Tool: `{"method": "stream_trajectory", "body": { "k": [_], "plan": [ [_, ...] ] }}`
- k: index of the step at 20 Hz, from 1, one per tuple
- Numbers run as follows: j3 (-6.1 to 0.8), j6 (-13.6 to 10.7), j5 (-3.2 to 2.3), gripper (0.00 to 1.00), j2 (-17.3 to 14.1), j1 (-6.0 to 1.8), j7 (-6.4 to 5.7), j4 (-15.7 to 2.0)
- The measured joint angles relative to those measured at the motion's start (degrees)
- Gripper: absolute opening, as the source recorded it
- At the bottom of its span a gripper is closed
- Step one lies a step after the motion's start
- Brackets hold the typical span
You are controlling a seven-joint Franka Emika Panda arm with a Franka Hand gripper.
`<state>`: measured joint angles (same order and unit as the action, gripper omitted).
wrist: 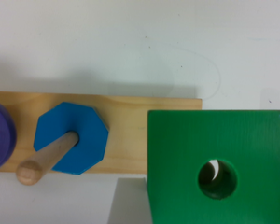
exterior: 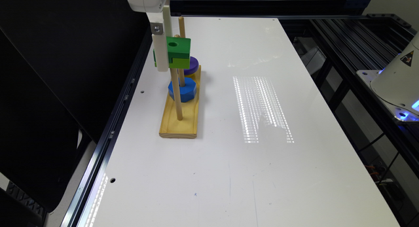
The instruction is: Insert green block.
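1. Green block [exterior: 178,52] hangs in the air, pinched by the gripper [exterior: 162,55], at about the tip of the bare peg [exterior: 176,86] nearest the camera on the wooden base [exterior: 179,122].
2. Picking up looks done. The blue block [exterior: 182,88] and purple ring [exterior: 192,65] already sit on their pegs.
3. Left, by my judgement: centre the block's hole [wrist: 218,178] over the peg, lower, then release.

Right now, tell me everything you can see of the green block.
The green block is a chunky square piece that looks like painted wood: dark green top, lime-green lower part, stepped seam between. A round hole runs through its top. It hangs upright in the air, held by the claw above the wooden base, level with the peg tops.
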<state>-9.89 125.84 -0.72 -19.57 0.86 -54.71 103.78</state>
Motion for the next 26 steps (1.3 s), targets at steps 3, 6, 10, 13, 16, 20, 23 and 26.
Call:
{"method": "stream_trajectory", "body": {
  "k": [3,6,10,13,16,20,23,26],
  "plan": [
    [0.01,0.0,0.00,0.00,0.0,-0.01,0.00,0.00],
    [0.01,0.0,0.00,0.00,0.0,-0.01,0.00,0.00],
    [0.01,0.0,0.00,0.00,0.0,-0.01,0.00,0.00],
    [0.02,0.0,0.00,0.00,0.0,-0.01,0.00,0.00],
    [0.03,0.1,0.00,0.00,0.0,-0.01,0.00,0.00],
    [0.04,0.2,0.00,0.00,-0.1,-0.02,0.00,-0.02],
    [0.04,0.4,0.00,0.00,-0.3,-0.01,0.00,-0.06],
    [0.04,1.2,-0.06,0.00,-1.2,-0.01,0.01,-0.06]
  ]
}}
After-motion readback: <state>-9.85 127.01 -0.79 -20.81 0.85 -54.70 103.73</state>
